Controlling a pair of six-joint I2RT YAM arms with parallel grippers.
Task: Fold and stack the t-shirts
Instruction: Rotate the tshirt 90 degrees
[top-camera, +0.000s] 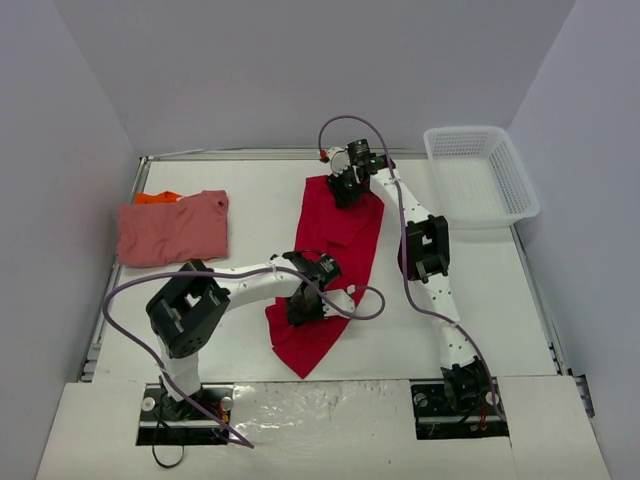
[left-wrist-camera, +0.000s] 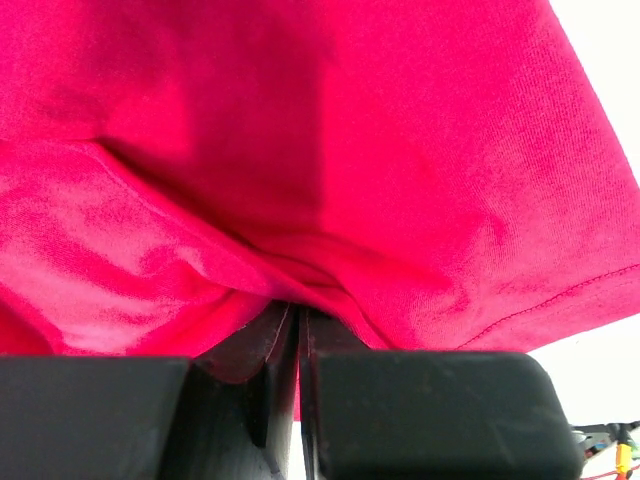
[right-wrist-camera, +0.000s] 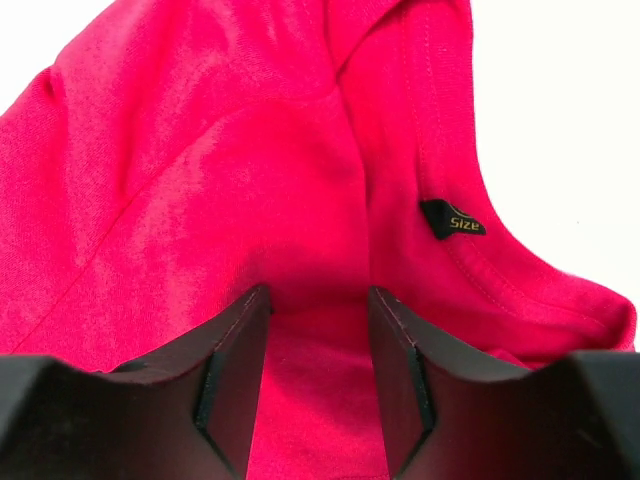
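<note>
At mid-table, left hand (left-wrist-camera: 298, 318) pinches red shirt (top-camera: 335, 235), fingertips hidden; right hand (right-wrist-camera: 318, 305) seemingly released.

White table (top-camera: 250, 200): red t-shirt (top-camera: 335, 250) centre, pink t-shirt (top-camera: 170, 232) left, basket (top-camera: 480, 175) far right.

Table (top-camera: 260, 210) from above, arm bases at near edge. Mid-table lies the centre t-shirt (top-camera: 335, 235), stretched near-to-far, its far end slightly R of its near end. L gripper (top-camera: 303, 308) sits at the shirt's near-L part, cloth caught btwn its fingers. R gripper (top-camera: 345, 190) is over the shirt's far end. Well apart, at table's L side, lies the folded t-shirt (top-camera: 172, 233) w/ another t-shirt (top-camera: 158, 197) under it, poking out at the far edge. Basket (top-camera: 480, 180) stands at the far-R corner, R of the centre t-shirt, not touching it.
</note>
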